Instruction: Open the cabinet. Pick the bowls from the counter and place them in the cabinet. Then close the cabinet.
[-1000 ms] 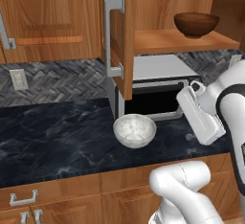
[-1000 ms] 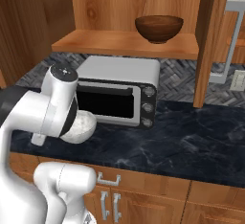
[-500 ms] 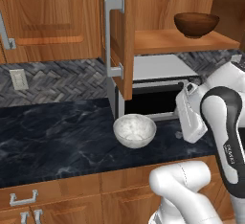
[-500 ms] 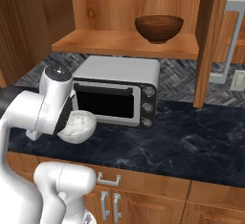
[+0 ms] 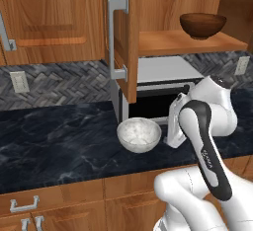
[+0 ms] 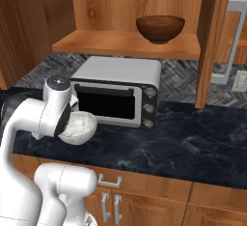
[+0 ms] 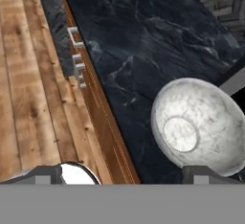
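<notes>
I see one bowl point(image 5: 139, 134) sitting on the table point(image 5: 59, 136), just in front of the toaster oven point(image 6: 118, 90). A second bowl point(image 5: 202, 25) sits on the shelf point(image 5: 188, 42) inside the cabinet point(image 5: 123, 32), above the oven. Drawers point(image 5: 24, 205) lie below the table.

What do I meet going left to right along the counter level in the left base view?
Wall outlet → open cabinet door → speckled bowl → gripper, open beside the bowl → second outlet.
</notes>
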Motion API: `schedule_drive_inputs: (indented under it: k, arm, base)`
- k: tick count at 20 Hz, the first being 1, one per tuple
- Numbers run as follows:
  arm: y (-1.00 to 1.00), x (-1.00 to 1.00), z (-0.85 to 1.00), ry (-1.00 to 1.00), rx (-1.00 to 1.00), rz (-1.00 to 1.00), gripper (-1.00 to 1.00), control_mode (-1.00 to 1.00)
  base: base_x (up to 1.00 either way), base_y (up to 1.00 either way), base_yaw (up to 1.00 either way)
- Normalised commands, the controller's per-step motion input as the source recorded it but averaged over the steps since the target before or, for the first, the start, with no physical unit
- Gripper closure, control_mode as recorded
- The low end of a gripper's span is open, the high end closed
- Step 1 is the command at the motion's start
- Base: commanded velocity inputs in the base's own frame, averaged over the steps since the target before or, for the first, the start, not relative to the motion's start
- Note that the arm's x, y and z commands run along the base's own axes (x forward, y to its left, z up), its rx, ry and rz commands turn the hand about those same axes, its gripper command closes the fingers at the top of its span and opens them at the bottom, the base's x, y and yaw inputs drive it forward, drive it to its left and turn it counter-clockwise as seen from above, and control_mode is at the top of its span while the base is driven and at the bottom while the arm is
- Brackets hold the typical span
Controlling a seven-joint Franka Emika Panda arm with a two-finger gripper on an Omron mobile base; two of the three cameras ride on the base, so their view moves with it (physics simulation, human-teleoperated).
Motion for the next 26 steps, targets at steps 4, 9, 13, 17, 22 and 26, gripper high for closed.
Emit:
schedule_drive_inputs:
  k: [4,9,13,17,22,26]
  arm:
    - [0.31,0.43,-0.53,0.00,0.00,0.00,-1.00,-1.00]
    - [0.19,0.18,-0.42,0.05,0.00,0.00,-1.00,-1.00]
    - [0.22,0.01,-0.32,0.13,0.00,0.00,-1.00,-1.00]
    - [0.20,0.08,-0.19,0.19,0.00,0.00,-1.00,-1.00]
    - [0.17,0.17,-0.11,0.21,0.00,0.01,-1.00,-1.00]
    - [0.06,0.27,-0.04,0.08,0.00,0.00,-1.00,-1.00]
  base:
    - [0.00,0.00,0.00]
    - [0.00,0.00,0.00]
    - [0.00,0.00,0.00]
    - [0.00,0.00,0.00]
    - [0.00,0.00,0.00]
    - [0.00,0.00,0.00]
